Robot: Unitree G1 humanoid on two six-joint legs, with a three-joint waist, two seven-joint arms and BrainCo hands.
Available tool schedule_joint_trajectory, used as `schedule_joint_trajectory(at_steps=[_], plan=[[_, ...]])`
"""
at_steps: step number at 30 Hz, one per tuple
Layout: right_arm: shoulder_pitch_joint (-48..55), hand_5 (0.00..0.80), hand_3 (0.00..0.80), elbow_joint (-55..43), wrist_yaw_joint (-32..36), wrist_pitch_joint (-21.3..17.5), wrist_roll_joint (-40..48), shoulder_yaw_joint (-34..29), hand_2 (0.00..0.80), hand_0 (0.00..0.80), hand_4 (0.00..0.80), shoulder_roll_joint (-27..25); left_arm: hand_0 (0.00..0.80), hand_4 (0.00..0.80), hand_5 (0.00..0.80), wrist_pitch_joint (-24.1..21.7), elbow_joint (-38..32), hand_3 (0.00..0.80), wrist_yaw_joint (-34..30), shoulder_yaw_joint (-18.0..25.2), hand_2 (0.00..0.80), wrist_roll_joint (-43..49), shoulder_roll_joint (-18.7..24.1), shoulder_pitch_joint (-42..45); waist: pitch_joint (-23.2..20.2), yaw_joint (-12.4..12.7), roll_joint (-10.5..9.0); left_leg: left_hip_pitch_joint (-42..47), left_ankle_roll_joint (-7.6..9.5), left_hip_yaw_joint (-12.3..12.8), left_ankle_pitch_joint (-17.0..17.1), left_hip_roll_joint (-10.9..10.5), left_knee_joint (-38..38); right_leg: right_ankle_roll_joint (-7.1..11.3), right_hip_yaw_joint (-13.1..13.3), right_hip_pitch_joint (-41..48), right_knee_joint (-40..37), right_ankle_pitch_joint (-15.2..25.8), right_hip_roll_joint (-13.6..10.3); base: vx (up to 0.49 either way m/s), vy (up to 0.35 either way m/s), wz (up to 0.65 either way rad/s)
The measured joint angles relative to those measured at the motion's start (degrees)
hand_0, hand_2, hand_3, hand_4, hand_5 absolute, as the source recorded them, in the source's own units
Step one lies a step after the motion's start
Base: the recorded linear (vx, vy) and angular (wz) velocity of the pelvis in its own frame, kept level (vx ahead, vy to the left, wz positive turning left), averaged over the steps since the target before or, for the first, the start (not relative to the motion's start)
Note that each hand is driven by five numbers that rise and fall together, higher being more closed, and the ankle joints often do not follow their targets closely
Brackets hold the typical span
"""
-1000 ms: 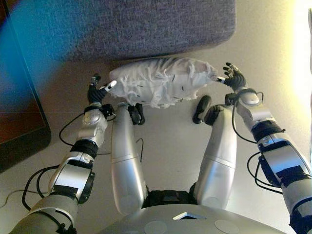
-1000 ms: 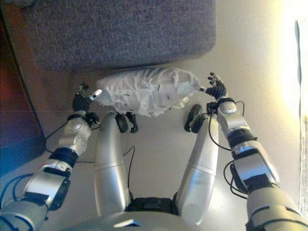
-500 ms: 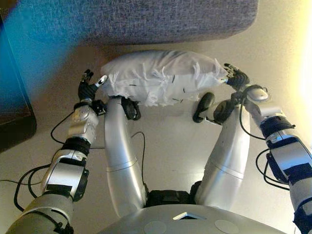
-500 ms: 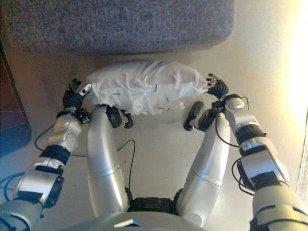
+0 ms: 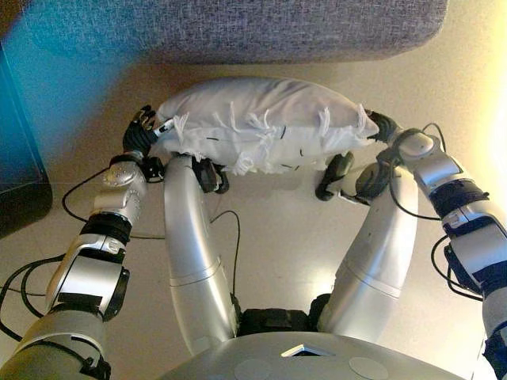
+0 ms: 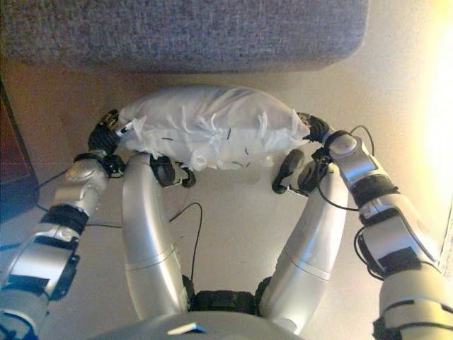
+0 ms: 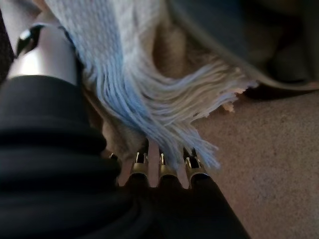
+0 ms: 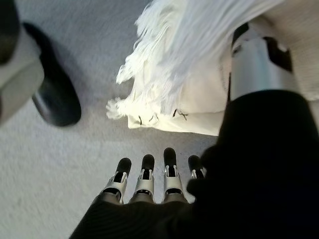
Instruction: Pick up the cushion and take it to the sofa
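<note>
Cushion (image 5: 261, 134) pressed between straight-fingered left robot hand (image 5: 142, 133) and right robot hand (image 5: 386, 127), fingertips visible.

We find the cushion (image 5: 261, 136) at 12 o'clock, lying crosswise between the two hands. The left hand (image 5: 142, 133) sits against its 9 o'clock end, the right hand (image 5: 386, 128) against its 3 o'clock end. The sofa (image 5: 238, 28) lies beyond the cushion at 12 o'clock, just apart from it. The floor (image 5: 277, 229) lies below the cushion.
</note>
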Motion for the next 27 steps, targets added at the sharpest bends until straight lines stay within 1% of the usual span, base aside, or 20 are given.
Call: schedule_joint_trajectory(at_steps=[1,3,5,9,13,17,19,24,27], plan=[[-0.2,0.0,0.0,-1.3,-1.7,0.0,-3.5,1.5,0.0,0.0,0.0,-0.8,0.0,0.0,0.0,0.5,-0.1,0.0,-1.2,-0.2,0.0,0.0,0.3,-0.1,0.0,0.0,0.0,-0.3,0.07,0.1,-0.1,0.2,0.5,-0.06,0.2,-0.3,0.6,-0.3,-0.1,0.015,-0.003,0.06],[-0.9,0.0,0.0,-2.1,-4.5,0.1,-7.6,3.1,0.0,0.0,0.0,-1.3,0.0,0.0,0.0,1.0,-0.4,0.0,-2.6,-0.6,0.0,-0.1,0.8,-0.5,0.0,0.0,0.0,-0.8,0.08,0.1,-0.1,0.2,1.1,-0.17,0.5,-0.9,1.7,-0.7,-0.6,0.009,0.001,0.11],[-1.3,0.0,0.0,-3.7,-6.9,0.2,-10.1,3.8,0.0,0.0,0.0,-1.2,0.0,0.0,0.0,1.2,-0.4,0.0,-3.6,-1.8,0.0,-0.3,1.4,-1.1,0.0,0.0,0.0,-1.1,0.08,0.1,-0.1,0.3,1.6,-0.19,0.7,-1.3,2.4,-1.1,-0.8,0.009,0.001,0.08],[-1.9,0.0,0.0,-7.6,-9.2,0.9,-13.5,4.7,0.0,0.0,0.0,-0.8,0.0,0.0,0.0,1.6,-0.6,0.0,-3.5,-2.2,0.0,-0.7,1.5,-1.6,0.0,0.0,0.01,-1.4,0.2,0.0,-0.2,0.5,2.3,-0.17,0.7,-1.3,3.3,-1.5,-1.1,0.016,-0.009,0.04],[-1.8,0.0,0.0,-9.8,-9.5,2.3,-14.0,4.8,0.0,0.0,0.0,-0.8,0.0,0.0,0.0,1.4,-0.8,0.0,-1.9,-2.7,0.0,-0.5,1.6,-1.7,0.0,0.0,0.01,-1.4,0.56,0.2,-0.4,0.5,3.2,-0.11,1.1,-1.2,4.3,-1.9,-1.8,0.036,-0.015,0.06],[-0.7,0.0,0.0,-11.7,-10.7,2.9,-13.9,4.5,0.0,0.0,0.0,-0.8,0.0,0.0,0.0,-0.9,-2.1,0.0,0.3,-3.4,0.0,0.3,2.1,-1.1,0.0,0.0,0.04,-1.4,0.95,0.2,-0.7,1.1,4.9,0.04,1.8,-1.2,5.8,-2.2,-1.9,0.055,0.008,0.02],[0.4,0.0,0.0,-12.9,-11.3,2.8,-13.9,4.5,0.0,0.0,0.0,-0.9,0.0,0.0,0.0,-1.9,-2.6,0.0,0.7,-3.4,0.0,2.3,2.3,-0.8,0.0,0.0,0.05,-1.3,1.06,0.1,-0.8,1.2,5.3,0.09,2.0,-1.2,6.2,-2.2,-1.9,0.058,0.007,0.02],[4.0,0.0,0.0,-14.5,-11.8,1.7,-13.9,4.3,0.0,0.0,0.0,-1.0,0.0,0.0,0.0,-3.2,-7.6,0.0,1.2,-3.0,0.0,2.3,3.8,2.4,0.1,0.0,0.14,-1.3,1.18,0.2,-1.0,1.9,6.8,0.48,2.8,-1.2,7.7,-2.6,-2.1,0.05,0.021,0.02],[5.5,0.0,0.0,-15.2,-11.3,0.0,-13.9,4.1,0.0,0.0,0.0,-1.0,0.0,0.0,0.0,-4.0,-9.6,0.0,0.4,-0.4,0.0,0.4,3.9,5.2,0.1,0.0,0.23,-1.0,1.4,0.4,-1.2,2.5,7.4,0.48,3.2,-1.2,8.4,-2.7,-2.1,0.042,0.016,-0.01]])
